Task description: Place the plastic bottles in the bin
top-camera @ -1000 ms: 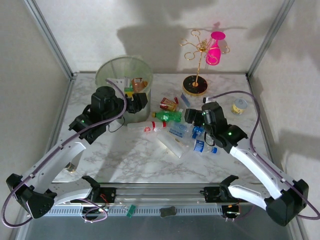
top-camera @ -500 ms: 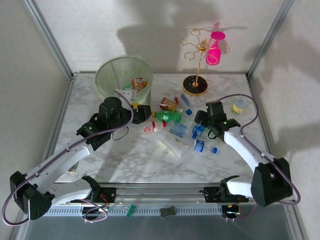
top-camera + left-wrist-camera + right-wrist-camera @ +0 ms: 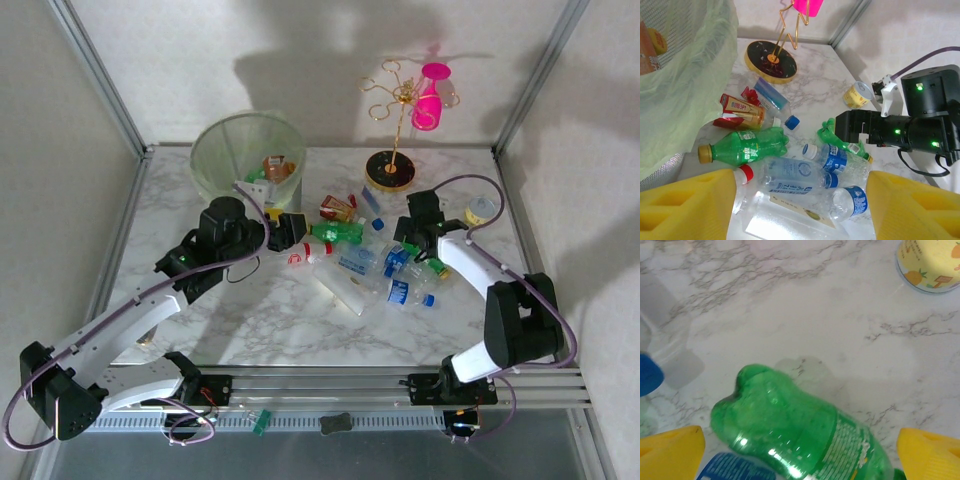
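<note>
Large round translucent grey-green bin (image 3: 200, 135), far left on marble table (image 3: 250, 310), holds few items; heap of plastic bottles (image 3: 360, 262) lies uncollected beside it. Both empty: left gripper (image 3: 288, 230) spread wide, right gripper (image 3: 800, 452) spread above crushed green bottle (image 3: 805, 435).

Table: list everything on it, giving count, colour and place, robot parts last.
bin: one, grey-green, far left corner, some items inside
gold-capped bottle: one, green, beside the bin
second green bottle: one, right of the pile
blue-labelled bottles: three, clear, centre
red-capped bottle: one, clear, centre left
carton: one, red and yellow, near the bin
another bottle: one, clear with blue cap, by the carton
flat pouch: one, clear, near side of the pile
cup: one, yellow, right
stand: one, gold on black base, far centre
pink glass: one, on the stand
left gripper: open, at the pile's left
right gripper: open, pads above the second green bottle
</note>
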Robot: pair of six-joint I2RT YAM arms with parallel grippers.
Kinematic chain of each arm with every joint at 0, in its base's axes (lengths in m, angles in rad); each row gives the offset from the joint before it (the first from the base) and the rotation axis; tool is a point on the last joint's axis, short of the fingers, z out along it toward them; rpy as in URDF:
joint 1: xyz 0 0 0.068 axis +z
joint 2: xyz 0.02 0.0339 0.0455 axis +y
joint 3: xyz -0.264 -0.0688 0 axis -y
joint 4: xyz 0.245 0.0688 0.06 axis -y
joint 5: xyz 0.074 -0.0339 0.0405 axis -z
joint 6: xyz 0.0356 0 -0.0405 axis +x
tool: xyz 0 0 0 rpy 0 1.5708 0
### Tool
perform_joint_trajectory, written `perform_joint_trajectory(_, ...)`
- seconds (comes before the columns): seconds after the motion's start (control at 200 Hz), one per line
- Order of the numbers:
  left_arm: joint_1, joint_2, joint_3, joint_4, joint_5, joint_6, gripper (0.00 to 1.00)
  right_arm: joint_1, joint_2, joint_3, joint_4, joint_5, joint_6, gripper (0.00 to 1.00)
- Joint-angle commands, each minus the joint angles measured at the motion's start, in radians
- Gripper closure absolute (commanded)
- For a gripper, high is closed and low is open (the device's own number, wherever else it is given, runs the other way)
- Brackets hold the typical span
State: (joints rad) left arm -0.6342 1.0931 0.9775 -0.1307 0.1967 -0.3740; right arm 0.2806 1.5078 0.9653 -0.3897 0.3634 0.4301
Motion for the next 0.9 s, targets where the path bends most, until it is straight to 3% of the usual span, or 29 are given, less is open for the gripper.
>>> perform_joint_trajectory(0.0,-0.009,-0.034,-0.020,0.037,0.026,-0.012,0.31,-0.046,0.048,0.044,-0.022,-0.054,-0.037,0.01)
perform_joint_trajectory(0.175,-0.023,-0.041,-0.022,0.042,0.036,-0.016,0.31,-0.062,0.077,0.018,0.044,-0.124,-0.077,0.02)
perform_joint_trajectory(0.581,-0.034,-0.045,-0.024,0.040,0.029,-0.013,0.30,-0.063,0.111,-0.008,0.077,-0.128,-0.063,0.02)
perform_joint_trajectory(0.896,-0.035,-0.042,-0.020,0.035,0.032,-0.011,0.30,-0.064,0.011,-0.053,0.111,-0.216,-0.068,0.01)
